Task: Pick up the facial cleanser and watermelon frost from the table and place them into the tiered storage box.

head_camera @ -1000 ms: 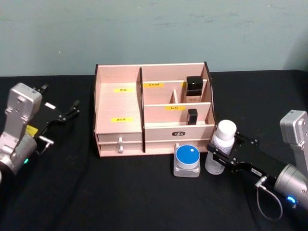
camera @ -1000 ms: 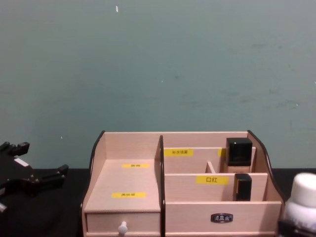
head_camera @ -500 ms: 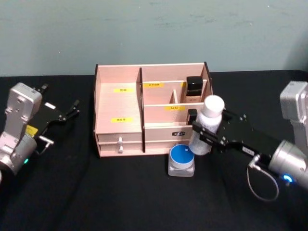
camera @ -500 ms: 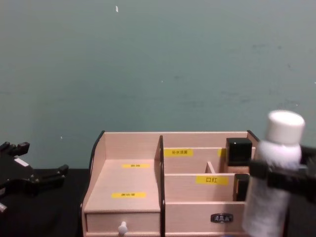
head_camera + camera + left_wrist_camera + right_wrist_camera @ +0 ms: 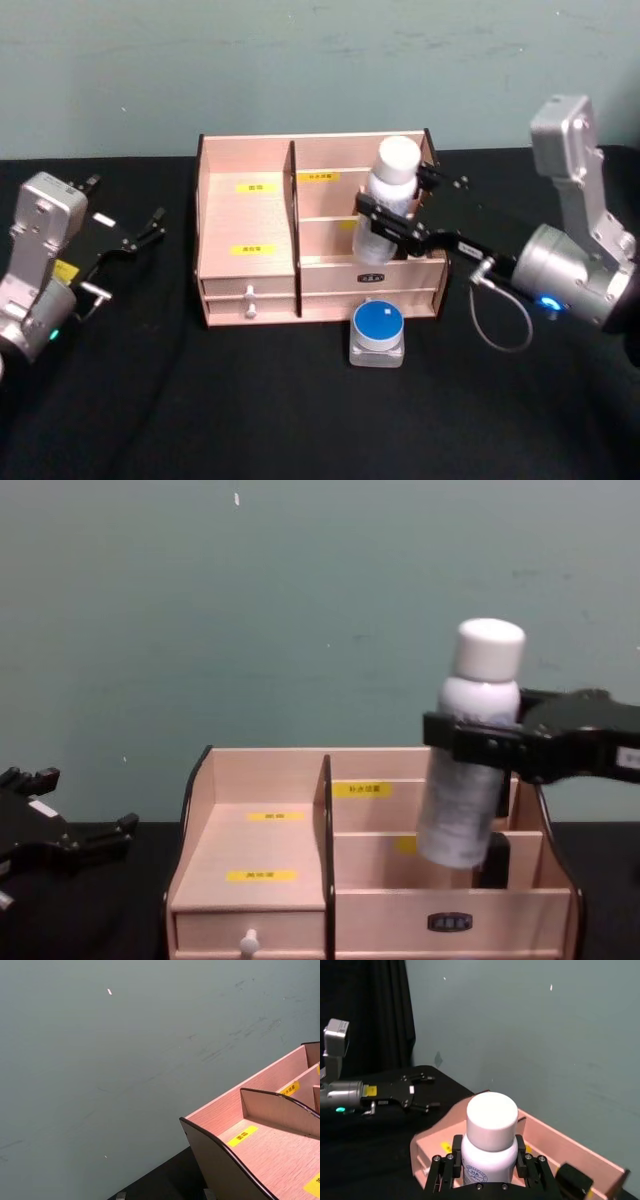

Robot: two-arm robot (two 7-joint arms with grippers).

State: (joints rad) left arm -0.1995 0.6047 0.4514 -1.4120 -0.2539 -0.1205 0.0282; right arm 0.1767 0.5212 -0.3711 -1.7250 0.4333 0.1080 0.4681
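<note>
My right gripper (image 5: 388, 222) is shut on a white bottle with a white cap (image 5: 385, 195). It holds the bottle upright in the air over the right-hand compartments of the tiered storage box (image 5: 245, 215). From the chest the bottle (image 5: 468, 790) hangs in front of the box's upper tiers (image 5: 260, 850), with the gripper (image 5: 470, 742) around its middle. The right wrist view has the bottle (image 5: 490, 1132) above the box (image 5: 427, 1145). A clear jar with a blue lid (image 5: 378, 330) stands on the table just before the box. I cannot tell which one is the facial cleanser and which the watermelon frost.
My left gripper (image 5: 128, 204) rests open and idle at the table's left, apart from the box. A black-capped item (image 5: 492, 860) stands in the box's right compartments. The left stepped compartment (image 5: 270, 1145) has nothing in it. Black cloth covers the table.
The right gripper has lifted the white bottle from the table beside the jar, carrying it up and leftward to above the box's right compartments. The left arm has not moved.
</note>
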